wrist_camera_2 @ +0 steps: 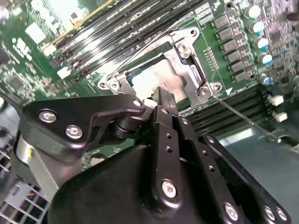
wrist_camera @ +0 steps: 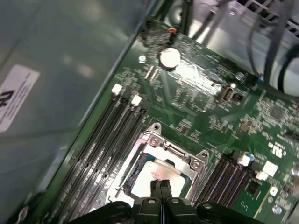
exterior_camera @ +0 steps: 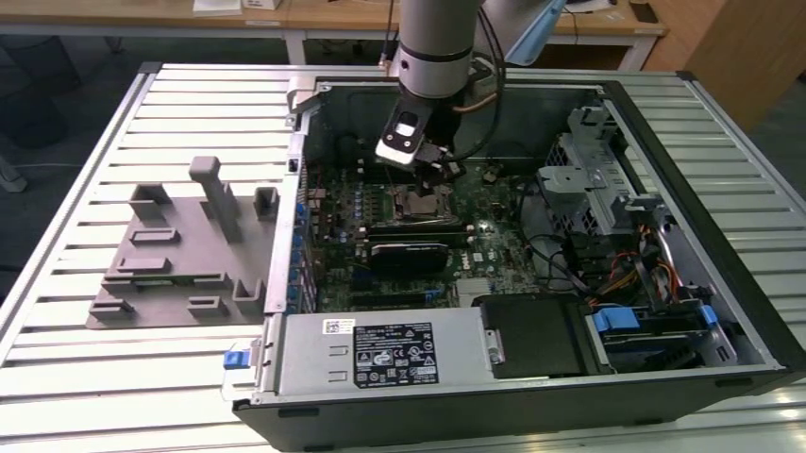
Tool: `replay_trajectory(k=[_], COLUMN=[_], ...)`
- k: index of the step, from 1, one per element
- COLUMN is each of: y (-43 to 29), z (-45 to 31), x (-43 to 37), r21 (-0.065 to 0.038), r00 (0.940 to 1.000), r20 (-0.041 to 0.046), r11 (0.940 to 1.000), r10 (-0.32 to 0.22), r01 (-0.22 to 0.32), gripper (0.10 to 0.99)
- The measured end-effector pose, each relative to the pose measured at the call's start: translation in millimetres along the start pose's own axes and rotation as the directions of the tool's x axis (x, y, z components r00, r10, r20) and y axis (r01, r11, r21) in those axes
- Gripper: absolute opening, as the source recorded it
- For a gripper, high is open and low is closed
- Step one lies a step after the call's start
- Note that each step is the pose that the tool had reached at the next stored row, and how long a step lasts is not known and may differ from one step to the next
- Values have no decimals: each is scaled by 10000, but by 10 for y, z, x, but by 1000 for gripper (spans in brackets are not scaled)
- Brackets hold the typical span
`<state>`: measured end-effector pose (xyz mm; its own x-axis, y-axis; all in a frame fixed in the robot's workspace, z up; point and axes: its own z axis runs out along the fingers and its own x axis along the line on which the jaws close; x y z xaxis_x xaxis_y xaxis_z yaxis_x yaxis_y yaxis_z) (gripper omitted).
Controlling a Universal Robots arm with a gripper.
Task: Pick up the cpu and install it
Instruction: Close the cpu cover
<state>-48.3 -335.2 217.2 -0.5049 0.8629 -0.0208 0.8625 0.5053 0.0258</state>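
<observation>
Inside the open computer case (exterior_camera: 529, 411), at the upper middle of the exterior view, the gripper (exterior_camera: 435, 170) hangs over the green motherboard (exterior_camera: 504, 245). Both wrist views show the cpu (wrist_camera: 147, 179) (wrist_camera_2: 156, 77) lying flat in the metal-framed socket (wrist_camera: 187, 158) (wrist_camera_2: 187, 60), shiny top up, its square edges parallel to the frame and to the memory slots (wrist_camera: 105, 140) beside it. The fingertips (wrist_camera: 155, 185) are pressed together, just over the chip's top. A grey holder block (exterior_camera: 176, 264) sits on the slatted table (exterior_camera: 75, 377) at the exterior view's left.
</observation>
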Motion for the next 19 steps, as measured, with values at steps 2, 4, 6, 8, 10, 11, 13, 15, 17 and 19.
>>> replay_trajectory(k=[2, 4, 6, 8, 10, 11, 13, 15, 17, 19], y=[0, 0, 0, 0, 0, 0, 0, 0, 0, 0], z=[1, 3, 4, 5, 6, 7, 8, 9, 10, 11], x=[0, 0, 0, 0, 0, 0, 0, 0, 0, 0], r21=[-7, -15, -24, -33, -41, -46, -56, -65, -74, -86], r00=[9994, 9974, 9940, 9894, 9836, 9802, 9723, 9632, 9530, 9409], r20=[-9, -18, -27, -35, -43, -47, -55, -62, -68, -75], r11=[9994, 9974, 9940, 9894, 9836, 9802, 9723, 9632, 9530, 9409], r10=[-360, -720, -1094, -1451, -1804, -1982, -2338, -2686, -3030, -3385], r01=[360, 720, 1094, 1450, 1804, 1982, 2338, 2685, 3030, 3385], gripper=[106, 106, 106, 106, 106, 106, 106, 106, 106, 106])
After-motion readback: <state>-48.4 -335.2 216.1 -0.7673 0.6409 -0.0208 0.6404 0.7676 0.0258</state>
